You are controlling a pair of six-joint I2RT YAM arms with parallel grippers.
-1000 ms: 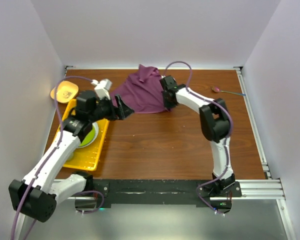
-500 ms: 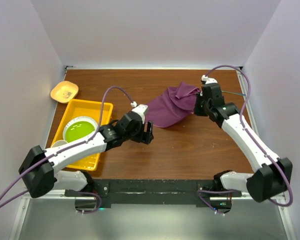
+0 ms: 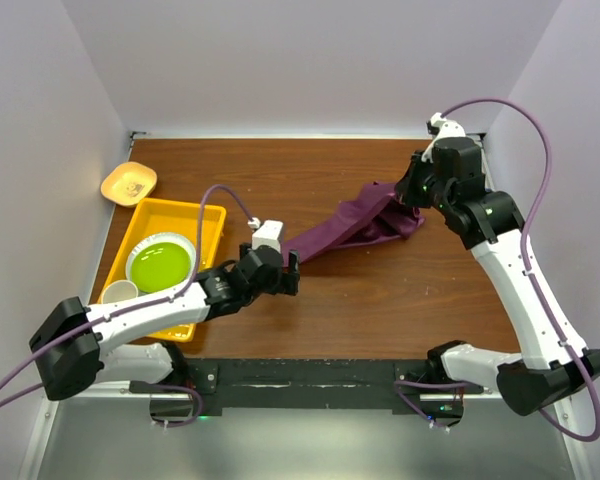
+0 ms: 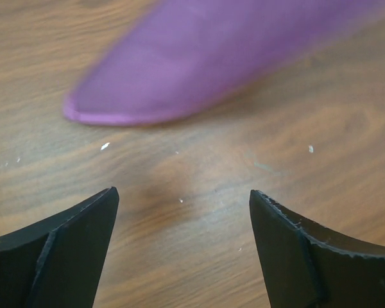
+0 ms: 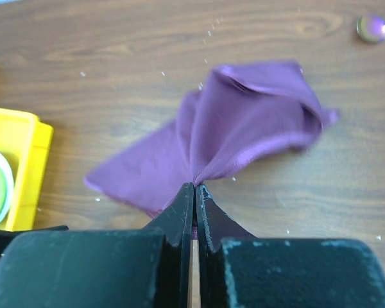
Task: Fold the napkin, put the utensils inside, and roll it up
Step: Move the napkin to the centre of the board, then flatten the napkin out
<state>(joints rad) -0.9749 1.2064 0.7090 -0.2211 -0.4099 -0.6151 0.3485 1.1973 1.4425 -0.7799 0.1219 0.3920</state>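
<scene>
The plum-purple napkin [image 3: 355, 225] hangs stretched across the middle of the table. Its right end is lifted and its left corner lies low near the table. My right gripper [image 3: 408, 194] is shut on a bunched fold of it, and the wrist view shows the cloth [image 5: 244, 122] fanning out from the closed gripper [image 5: 195, 187]. My left gripper [image 3: 293, 275] is open and empty, just short of the napkin's left corner [image 4: 199, 58], with bare wood in the gripper's gap [image 4: 183, 218]. A spoon [image 5: 372, 27] lies at the far right; the top view hides it behind my right arm.
A yellow tray [image 3: 208, 225] at the left holds a green plate [image 3: 160, 262] and a small white cup [image 3: 118, 292]. A small orange dish [image 3: 128, 183] sits at the back left corner. White walls close in the table's sides and back.
My right gripper has pulled the napkin to the right and upward, stretching it into a long strip. My left arm has swung right and nearer, staying at the napkin's trailing corner.
</scene>
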